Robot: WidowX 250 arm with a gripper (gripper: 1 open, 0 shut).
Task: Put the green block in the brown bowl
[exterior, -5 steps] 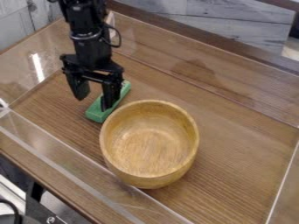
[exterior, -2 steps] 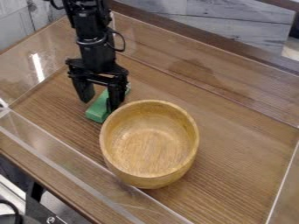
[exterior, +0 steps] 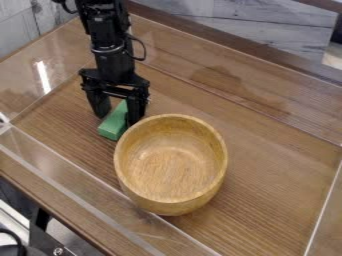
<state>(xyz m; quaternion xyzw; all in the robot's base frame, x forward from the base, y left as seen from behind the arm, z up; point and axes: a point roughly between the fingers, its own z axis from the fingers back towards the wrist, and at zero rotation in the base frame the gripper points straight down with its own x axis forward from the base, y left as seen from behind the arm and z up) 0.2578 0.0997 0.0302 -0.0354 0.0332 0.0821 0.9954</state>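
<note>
The green block (exterior: 112, 122) lies flat on the wooden table just left of the brown bowl (exterior: 170, 162), close to its rim. My black gripper (exterior: 114, 112) points straight down over the block, open, with one finger on each side of it. The fingertips reach down near the table surface. The block's upper end is partly hidden behind the fingers. The bowl stands upright with nothing inside it.
Clear plastic walls (exterior: 60, 170) ring the wooden table on the left and front. A grey marbled wall (exterior: 254, 25) runs along the back.
The gripper has sunk a little and shifted slightly toward the bowl, so its open fingers now straddle the block. The block and bowl have not moved.
</note>
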